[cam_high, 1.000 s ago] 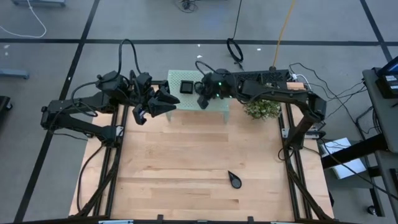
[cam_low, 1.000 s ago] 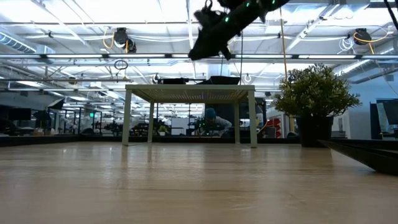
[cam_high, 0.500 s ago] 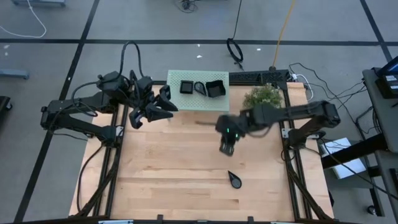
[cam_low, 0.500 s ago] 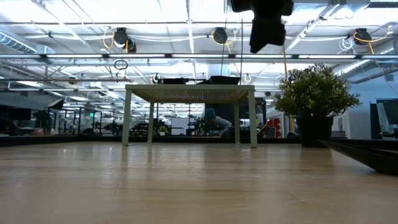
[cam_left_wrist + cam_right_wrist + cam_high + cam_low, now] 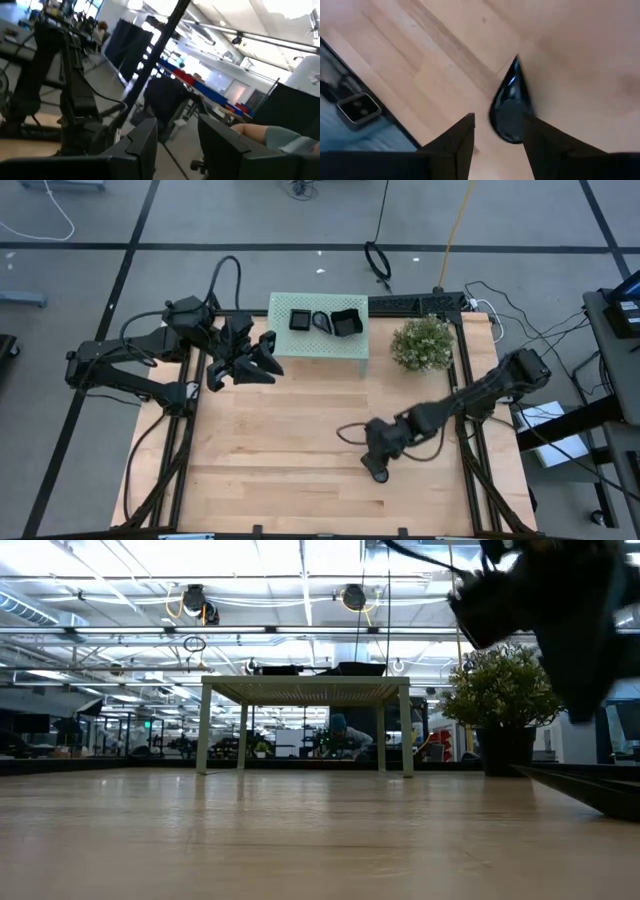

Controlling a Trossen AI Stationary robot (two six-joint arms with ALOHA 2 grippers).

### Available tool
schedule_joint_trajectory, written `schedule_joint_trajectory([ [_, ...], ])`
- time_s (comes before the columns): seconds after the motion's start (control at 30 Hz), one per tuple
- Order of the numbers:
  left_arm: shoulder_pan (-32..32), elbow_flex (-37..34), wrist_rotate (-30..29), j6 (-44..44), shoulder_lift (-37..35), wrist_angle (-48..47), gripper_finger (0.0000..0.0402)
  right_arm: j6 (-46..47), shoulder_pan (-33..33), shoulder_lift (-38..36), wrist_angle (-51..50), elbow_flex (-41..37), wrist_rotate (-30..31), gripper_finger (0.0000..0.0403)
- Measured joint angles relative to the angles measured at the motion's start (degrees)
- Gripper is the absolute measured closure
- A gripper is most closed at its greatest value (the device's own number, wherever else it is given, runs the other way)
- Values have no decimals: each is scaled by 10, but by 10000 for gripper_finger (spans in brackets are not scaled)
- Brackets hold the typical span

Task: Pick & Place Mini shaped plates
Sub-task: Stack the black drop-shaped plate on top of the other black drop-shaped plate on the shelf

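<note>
A glossy black teardrop plate (image 5: 509,107) lies flat on the wooden table, toward its near right part. My right gripper (image 5: 377,466) (image 5: 497,120) hovers open right over it, pointing down, one finger on either side; in the high view it covers the plate. Three more black plates rest on the mint-green stand (image 5: 355,352) at the far edge: a square (image 5: 300,319), a teardrop (image 5: 320,322) and a larger curved-rim square (image 5: 346,323). My left gripper (image 5: 265,356) (image 5: 177,130) waits open in the air beside the stand's left end.
A bushy green plant (image 5: 421,344) (image 5: 505,690) stands right of the stand (image 5: 305,690). Bare wood stretches across the table's middle and left (image 5: 260,450). In the low view my right arm (image 5: 550,610) shows as a dark blur at upper right.
My right gripper has left the stand, swung toward the table's near edge and come down over the teardrop plate on the table. With the arm gone, three plates show on the stand. My left gripper has stayed beside the stand.
</note>
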Motion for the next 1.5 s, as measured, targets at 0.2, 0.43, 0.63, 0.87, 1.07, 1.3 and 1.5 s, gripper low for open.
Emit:
schedule_joint_trajectory([
  [0.2,-3,0,4,4,0,-25,256,155,58,0,152,-104,30,264],
  [0.43,-3,0,4,13,0,-25,256,184,89,0,148,-127,63,270],
  [0.63,-3,0,4,14,0,-25,256,175,88,0,167,-124,60,271],
  [0.87,-3,0,4,14,0,-25,256,175,93,0,198,-123,26,271],
  [1.07,-3,0,4,25,0,-25,256,194,109,-29,228,-122,14,271],
  [1.3,-3,0,3,48,0,-25,256,236,125,-48,108,-122,16,271],
  [1.5,-3,0,3,64,0,-25,256,230,123,-47,54,-123,94,271],
])
